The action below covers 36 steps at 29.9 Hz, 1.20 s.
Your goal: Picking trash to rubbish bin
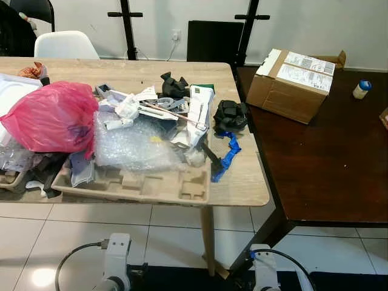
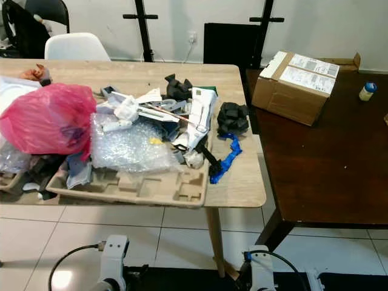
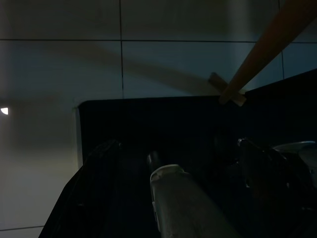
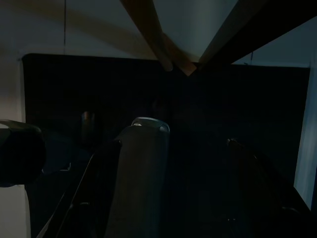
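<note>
Trash is piled on a light wooden table (image 1: 245,185): a pink plastic bag (image 1: 51,115), crumpled bubble wrap (image 1: 130,145), a moulded pulp tray (image 1: 145,187) at the front edge, white packaging (image 1: 200,109), a black bundle (image 1: 230,115) and a blue strip (image 1: 227,154). Both white arms hang low in front of the table, the left arm (image 1: 115,260) and the right arm (image 1: 264,270). In the dark wrist views my left gripper (image 3: 177,144) and right gripper (image 4: 173,141) point at a black mat on the floor, fingers apart and holding nothing.
A dark brown table (image 1: 327,176) adjoins on the right, carrying a cardboard box (image 1: 294,85) and a small bottle (image 1: 362,89). A white chair (image 1: 63,43) and black stands are behind the table. White floor tiles (image 1: 79,230) lie below, with table legs (image 1: 208,239) near my arms.
</note>
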### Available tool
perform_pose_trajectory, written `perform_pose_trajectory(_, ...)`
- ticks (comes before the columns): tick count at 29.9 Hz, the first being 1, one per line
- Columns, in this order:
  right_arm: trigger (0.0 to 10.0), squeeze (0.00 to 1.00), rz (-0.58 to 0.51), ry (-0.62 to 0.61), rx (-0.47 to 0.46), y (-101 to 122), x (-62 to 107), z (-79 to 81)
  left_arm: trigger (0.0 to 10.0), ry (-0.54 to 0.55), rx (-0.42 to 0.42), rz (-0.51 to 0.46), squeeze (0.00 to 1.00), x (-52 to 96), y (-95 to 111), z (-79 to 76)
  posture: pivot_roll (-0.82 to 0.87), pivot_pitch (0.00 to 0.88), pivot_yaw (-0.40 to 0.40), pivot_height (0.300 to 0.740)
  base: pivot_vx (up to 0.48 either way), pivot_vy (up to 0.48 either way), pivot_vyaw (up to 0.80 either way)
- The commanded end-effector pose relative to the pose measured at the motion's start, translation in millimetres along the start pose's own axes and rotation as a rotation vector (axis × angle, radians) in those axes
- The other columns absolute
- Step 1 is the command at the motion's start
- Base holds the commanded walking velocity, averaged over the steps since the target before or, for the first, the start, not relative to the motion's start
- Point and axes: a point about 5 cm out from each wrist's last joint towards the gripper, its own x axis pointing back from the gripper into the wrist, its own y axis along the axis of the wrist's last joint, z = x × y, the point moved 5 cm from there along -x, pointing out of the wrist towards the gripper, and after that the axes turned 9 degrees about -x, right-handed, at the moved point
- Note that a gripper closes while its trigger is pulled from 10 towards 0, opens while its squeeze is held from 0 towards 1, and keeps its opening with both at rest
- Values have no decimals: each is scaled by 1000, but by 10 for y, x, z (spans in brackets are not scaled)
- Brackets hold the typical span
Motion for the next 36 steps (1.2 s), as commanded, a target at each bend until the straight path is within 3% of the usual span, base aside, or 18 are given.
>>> perform_pose_trajectory(1,10000,0,35,-6,-10,-109,14,-15,10000,0,16,24,0,23,-81,4,-23,128,11,740,-247,0,0)
perform_pose_trajectory(21,10000,0,34,1,-6,-95,8,7,10000,0,17,26,0,16,-72,1,-22,128,10,740,-290,0,0)
perform_pose_trajectory(36,10000,0,31,8,-9,-78,2,31,10000,2,-14,42,0,1,-64,9,-22,130,10,740,0,0,0)
